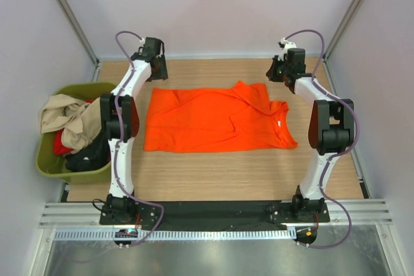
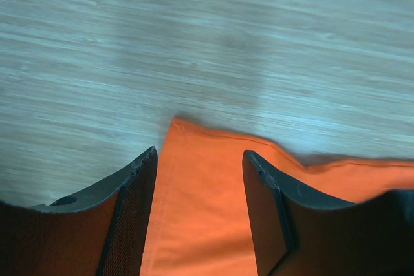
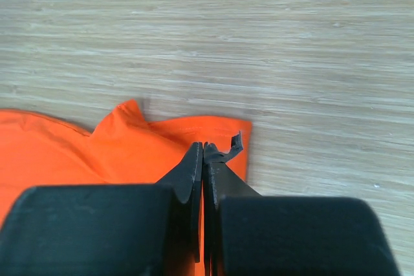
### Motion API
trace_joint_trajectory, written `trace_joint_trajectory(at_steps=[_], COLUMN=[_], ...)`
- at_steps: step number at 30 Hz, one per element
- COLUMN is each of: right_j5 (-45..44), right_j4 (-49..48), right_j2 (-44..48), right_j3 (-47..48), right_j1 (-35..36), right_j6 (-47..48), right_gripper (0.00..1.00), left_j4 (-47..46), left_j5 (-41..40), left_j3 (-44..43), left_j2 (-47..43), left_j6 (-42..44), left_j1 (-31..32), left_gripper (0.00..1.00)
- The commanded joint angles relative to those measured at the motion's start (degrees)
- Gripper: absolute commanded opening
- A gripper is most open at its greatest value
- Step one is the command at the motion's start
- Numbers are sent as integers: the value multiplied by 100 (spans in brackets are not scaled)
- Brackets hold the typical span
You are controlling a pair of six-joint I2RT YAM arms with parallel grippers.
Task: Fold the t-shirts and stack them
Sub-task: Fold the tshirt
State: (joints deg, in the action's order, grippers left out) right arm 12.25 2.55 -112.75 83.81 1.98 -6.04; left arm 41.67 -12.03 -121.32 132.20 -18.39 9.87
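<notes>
Cloth lies beneath both my tools: the orange t-shirt (image 1: 213, 121) is spread flat on the wooden table (image 1: 213, 176). My left gripper (image 2: 199, 153) is released, and a shirt corner shows between its fingers. My right gripper (image 3: 204, 145) is clenched over another edge; no cloth is pinched. Beyond my left arm's outer side, the olive tub (image 1: 48, 166) holds a beige t-shirt (image 1: 61, 117), red t-shirt (image 1: 61, 143) and black t-shirt (image 1: 87, 156), heaped.

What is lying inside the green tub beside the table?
In the green tub: beige cloth on top, red cloth and black cloth below. Anything deeper is covered.
</notes>
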Motion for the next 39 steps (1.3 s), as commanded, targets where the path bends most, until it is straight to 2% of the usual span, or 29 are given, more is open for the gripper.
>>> trace_joint_trajectory(at_steps=[1,5,6,7,10,11,14,19,24,33,39], right_j5=[190,295,365,401,497,550,306,-538,-935,-1585,-1603], right_j4=[-746,-1160,-1029,-506,384,509,844,1281,1951,2048,1899], right_j2=[288,307,193,61,-615,-878,-1082,-1293,-1855,-2050,-1918], right_j3=[-364,-647,-534,-106,721,846,1067,1277,2095,2236,2183], right_j1=[13,4,4,-4,13,4,13,-31,-22,119,127], right_j6=[-327,-512,-494,-494,-626,-713,-635,-565,-573,-415,-415], right_gripper=[1,1,1,1,15,25,34,34,36,36,35], left_j4=[166,122,122,131,148,140,148,157,148,96,105], left_j5=[236,395,377,377,307,324,386,421,412,377,447], left_j3=[-147,-147,-147,-129,-138,-147,-156,-173,-173,-120,-129], left_j2=[253,403,420,438,517,569,614,746,807,746,711], left_j6=[389,582,609,626,670,679,697,714,723,837,864], left_j1=[-143,-178,-178,-196,-231,-231,-248,-275,-301,-310,-389], left_gripper=[56,55,55,55,55,55,54,54,53,54,54])
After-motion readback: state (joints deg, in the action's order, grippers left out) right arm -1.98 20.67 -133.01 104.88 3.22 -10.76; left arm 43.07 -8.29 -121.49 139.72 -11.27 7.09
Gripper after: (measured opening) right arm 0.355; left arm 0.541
